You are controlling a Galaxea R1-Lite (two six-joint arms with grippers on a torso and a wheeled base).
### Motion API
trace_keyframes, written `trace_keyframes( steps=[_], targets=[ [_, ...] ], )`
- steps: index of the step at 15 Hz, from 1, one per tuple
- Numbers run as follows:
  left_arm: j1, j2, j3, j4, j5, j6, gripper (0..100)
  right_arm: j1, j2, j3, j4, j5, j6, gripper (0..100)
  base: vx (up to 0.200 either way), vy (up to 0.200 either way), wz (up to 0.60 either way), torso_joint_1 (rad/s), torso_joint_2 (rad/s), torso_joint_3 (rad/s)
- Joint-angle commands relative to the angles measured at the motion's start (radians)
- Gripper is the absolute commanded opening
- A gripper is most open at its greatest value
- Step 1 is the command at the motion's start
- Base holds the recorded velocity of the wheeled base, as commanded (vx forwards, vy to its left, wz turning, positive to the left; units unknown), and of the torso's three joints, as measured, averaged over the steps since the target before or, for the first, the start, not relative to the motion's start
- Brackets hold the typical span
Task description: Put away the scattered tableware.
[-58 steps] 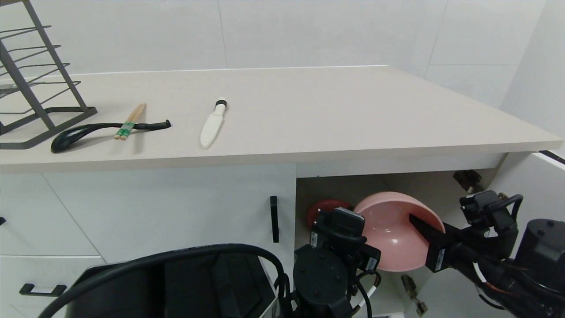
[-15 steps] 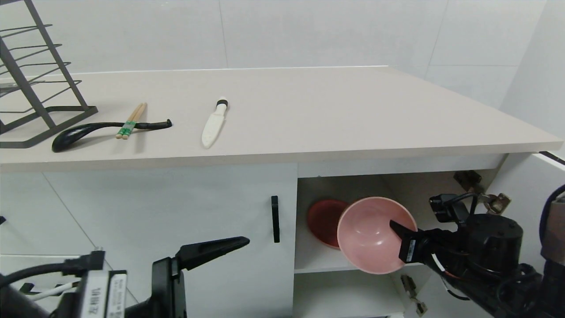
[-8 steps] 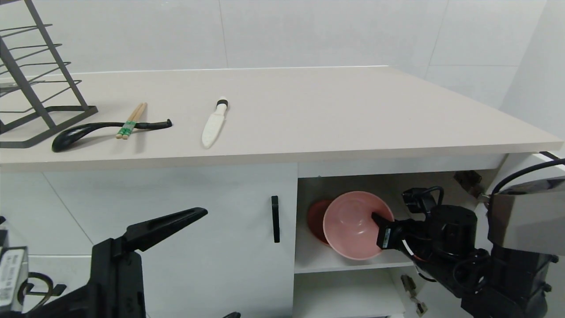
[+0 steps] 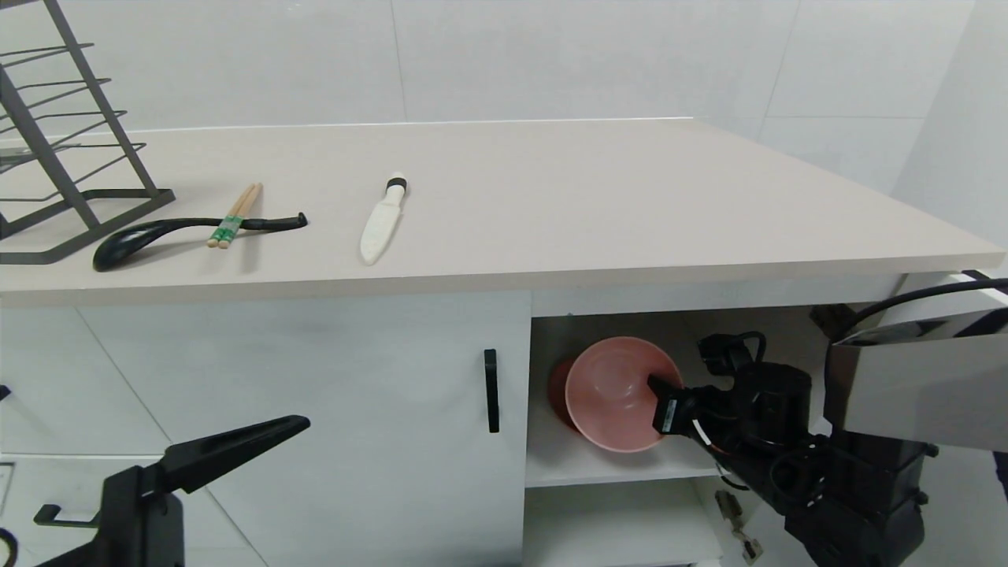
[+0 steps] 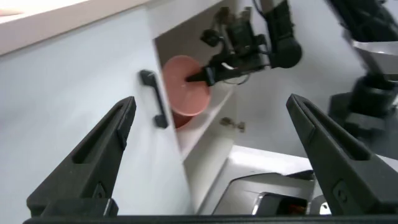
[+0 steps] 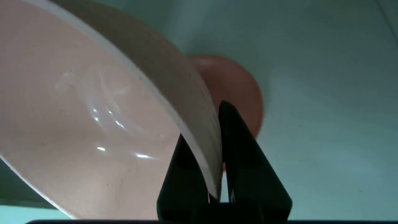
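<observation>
1. Head view: the right gripper (image 4: 657, 391) is clamped on the rim of the pink bowl (image 4: 610, 390), one finger inside the bowl and one behind it. It holds the bowl inside the open cabinet, just above the shelf (image 4: 598, 470).
2. The bowl is tipped on edge, its hollow facing outward. A red dish (image 4: 557, 390) stands just behind it, deeper in (whether they touch is unclear). Setting the bowl down probably means easing it down and back, away from the claw and toward that dish.
3. The left gripper (image 5: 211, 104) hangs low before the closed door (image 4: 315, 370), its jaws spread wide and empty.
4. On the countertop (image 4: 591, 197), well apart from the bowl, lie one black spoon (image 4: 157, 231) set crosswise, one pair of chopsticks (image 4: 232, 214) across its handle, and one cream knife (image 4: 379, 220) running front to back. All three are nearer the left arm.
5. In the cabinet there is one bowl and one dish.
</observation>
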Motion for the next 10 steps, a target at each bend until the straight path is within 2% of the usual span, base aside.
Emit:
trace_keyframes(
  steps=[1,4,6,7,8,9,10],
  targets=[
    [0.087,-0.114,0.000,0.044,0.000,0.000,100,-0.002,0.031,-0.020,-0.001,0.000,0.000,0,0.000,0.000,0.00,0.000,0.00,0.000],
    [0.189,-0.203,0.000,0.094,0.001,0.000,100,-0.005,0.065,-0.055,-0.001,0.000,0.000,0,0.000,0.000,0.00,0.000,0.00,0.000],
    [0.237,-0.292,0.000,0.145,0.001,-0.003,100,-0.007,0.073,-0.057,-0.001,0.000,0.002,0,0.000,0.000,0.00,0.000,0.00,0.000],
    [0.281,-0.384,0.000,0.182,0.001,-0.034,100,-0.010,0.077,-0.058,-0.001,0.004,0.002,0,0.000,0.000,0.00,0.000,0.00,0.000],
    [0.300,-0.418,0.000,0.200,0.001,-0.052,100,-0.011,0.079,-0.062,-0.001,0.007,0.000,0,0.000,0.000,0.00,0.000,0.00,0.000],
    [0.346,-0.502,0.000,0.274,0.001,-0.077,100,-0.014,0.083,-0.075,-0.001,0.008,0.003,0,0.000,0.000,0.00,0.000,0.00,0.000],
    [0.375,-0.568,0.000,0.354,0.001,-0.078,100,-0.022,0.091,-0.078,-0.001,0.014,0.002,0,0.000,0.000,0.00,0.000,0.00,0.000]
  ],
)
